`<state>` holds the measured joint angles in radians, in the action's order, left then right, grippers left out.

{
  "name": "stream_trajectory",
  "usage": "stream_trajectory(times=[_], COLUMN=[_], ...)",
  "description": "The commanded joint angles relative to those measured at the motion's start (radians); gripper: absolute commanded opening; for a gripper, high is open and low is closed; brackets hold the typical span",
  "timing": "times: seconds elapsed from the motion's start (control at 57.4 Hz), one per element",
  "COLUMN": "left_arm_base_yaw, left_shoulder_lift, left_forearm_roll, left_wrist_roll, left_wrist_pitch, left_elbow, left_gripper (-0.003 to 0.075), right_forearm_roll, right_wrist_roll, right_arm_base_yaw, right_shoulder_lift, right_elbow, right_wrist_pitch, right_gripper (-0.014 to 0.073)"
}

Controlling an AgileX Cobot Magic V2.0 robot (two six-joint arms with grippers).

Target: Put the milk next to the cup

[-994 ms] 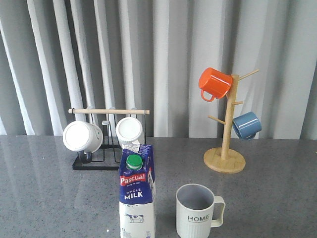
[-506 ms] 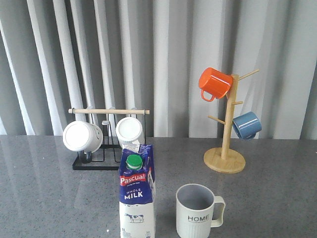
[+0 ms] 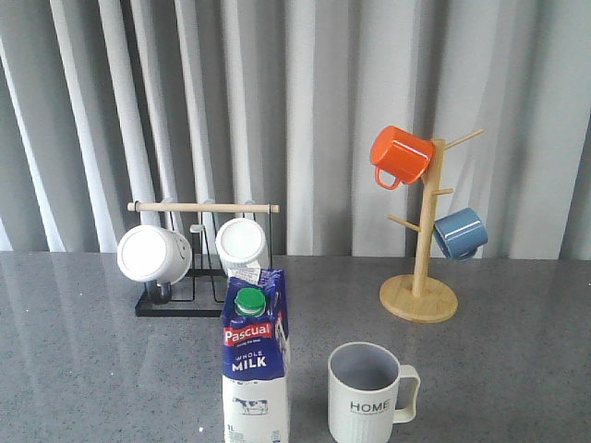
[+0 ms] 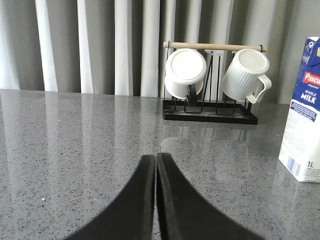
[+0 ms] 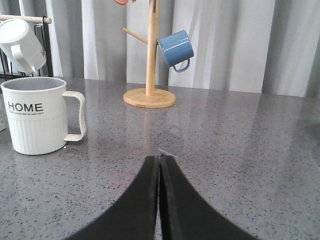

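Observation:
The milk (image 3: pixel 256 360), a blue and white carton with a green cap, stands upright at the front view's bottom edge, just left of the cup (image 3: pixel 367 394), a pale ribbed mug marked "HOME" with its handle to the right. A small gap separates them. The carton's edge shows in the left wrist view (image 4: pixel 304 115); the cup shows in the right wrist view (image 5: pixel 36 116). My left gripper (image 4: pixel 155 159) is shut and empty, low over the table, well left of the carton. My right gripper (image 5: pixel 160 160) is shut and empty, right of the cup. Neither gripper shows in the front view.
A black rack with a wooden bar (image 3: pixel 201 258) holds two white mugs behind the milk. A wooden mug tree (image 3: pixel 422 249) at the back right carries an orange mug (image 3: pixel 399 155) and a blue mug (image 3: pixel 460 233). Grey curtains hang behind the speckled table (image 3: pixel 83 360).

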<state>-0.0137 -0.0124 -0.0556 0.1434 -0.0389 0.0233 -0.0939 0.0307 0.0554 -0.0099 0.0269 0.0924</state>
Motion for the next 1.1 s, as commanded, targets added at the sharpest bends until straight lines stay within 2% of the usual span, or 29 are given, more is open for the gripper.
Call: stream_trajectory(times=[0.0,0.209,1.081], left_arm_base_yaw=[0.001,0.001,0.001], left_shoulder_lift=[-0.011,-0.011,-0.011], left_forearm_roll=[0.009,0.009,0.009], left_wrist_roll=[0.01,0.01,0.01], left_wrist_pitch=[0.072,0.072,0.072], left_elbow=[-0.014,-0.014,-0.014], left_gripper=[-0.0007,-0.0007,-0.0007], right_forearm_roll=[0.046,0.061,0.058], right_wrist_roll=[-0.053,-0.031,-0.031], right_arm_base_yaw=[-0.016,-0.103,-0.099], right_shoulder_lift=[-0.013,-0.012,-0.012], right_elbow=[0.01,0.01,0.009], right_wrist_pitch=[-0.08,-0.083,-0.075], right_gripper=[-0.0009,-0.0009,-0.0009])
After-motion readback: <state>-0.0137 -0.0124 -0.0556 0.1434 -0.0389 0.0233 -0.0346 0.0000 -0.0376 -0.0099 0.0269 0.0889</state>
